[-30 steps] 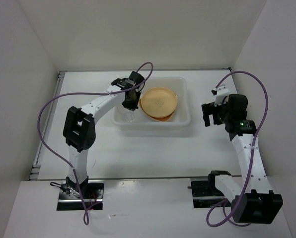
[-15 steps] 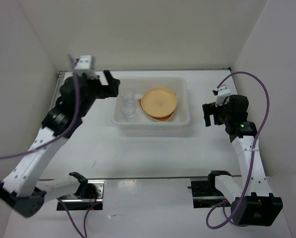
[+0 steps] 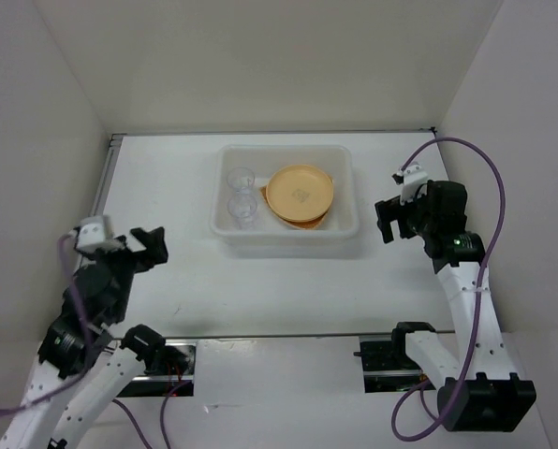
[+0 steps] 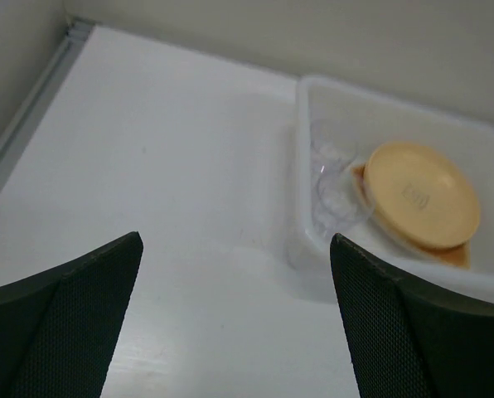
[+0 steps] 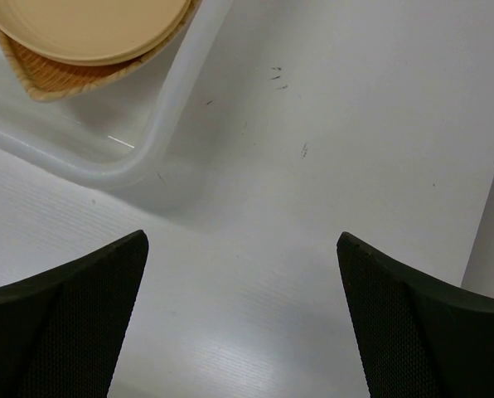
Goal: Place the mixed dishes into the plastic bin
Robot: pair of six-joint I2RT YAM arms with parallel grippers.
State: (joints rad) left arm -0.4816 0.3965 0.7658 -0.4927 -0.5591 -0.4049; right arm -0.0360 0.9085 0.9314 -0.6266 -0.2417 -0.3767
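L end effector (image 3: 146, 250) wide | R end effector (image 3: 386, 221) wide | both well clear of bin (image 3: 284, 248) rim

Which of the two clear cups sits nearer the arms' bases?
The front cup, by the bin's near wall; the other cup stands behind it, farther back.

Overhead and both wrist views share the plastic bin (image 3: 284, 241).

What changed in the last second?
The left gripper opened over the plastic bin, let go of a cup, and its arm swung back to the near-left corner. Both clear cups now stand in the bin. The right gripper stayed open beside the bin; the plates did not move.
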